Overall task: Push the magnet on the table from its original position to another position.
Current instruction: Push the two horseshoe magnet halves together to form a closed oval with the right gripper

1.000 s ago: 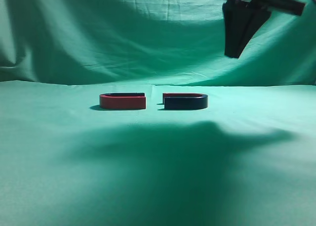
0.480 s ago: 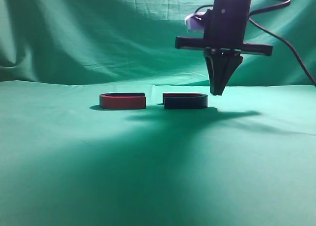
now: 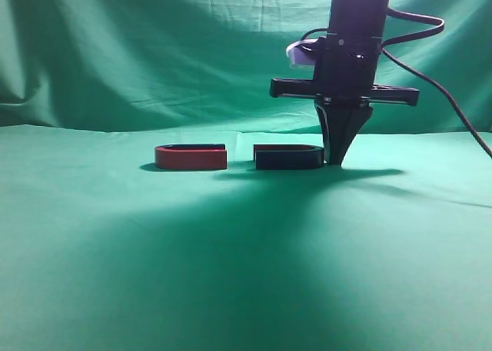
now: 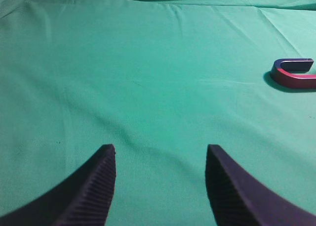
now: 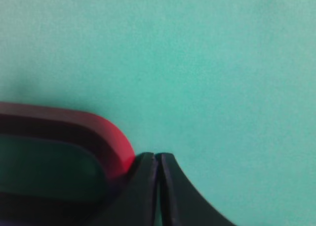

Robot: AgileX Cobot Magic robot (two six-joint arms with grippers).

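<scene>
Two U-shaped magnets lie on the green cloth. The left magnet (image 3: pixel 191 157) shows its red side; it also shows in the left wrist view (image 4: pixel 294 73) at the far right. The right magnet (image 3: pixel 288 157) shows its dark side, open end facing left. My right gripper (image 3: pixel 335 160) is shut, tips down at the cloth, touching the right magnet's curved right end; the right wrist view shows the shut tips (image 5: pixel 158 158) against its red curve (image 5: pixel 111 132). My left gripper (image 4: pixel 160 154) is open and empty, out of the exterior view.
A green cloth covers the table (image 3: pixel 246 274) and hangs as a backdrop (image 3: pixel 154 51). A black cable (image 3: pixel 453 105) trails from the right arm to the right edge.
My right gripper has come down from the upper right to the cloth and now touches the right magnet's curved end. Neither magnet has visibly moved.
</scene>
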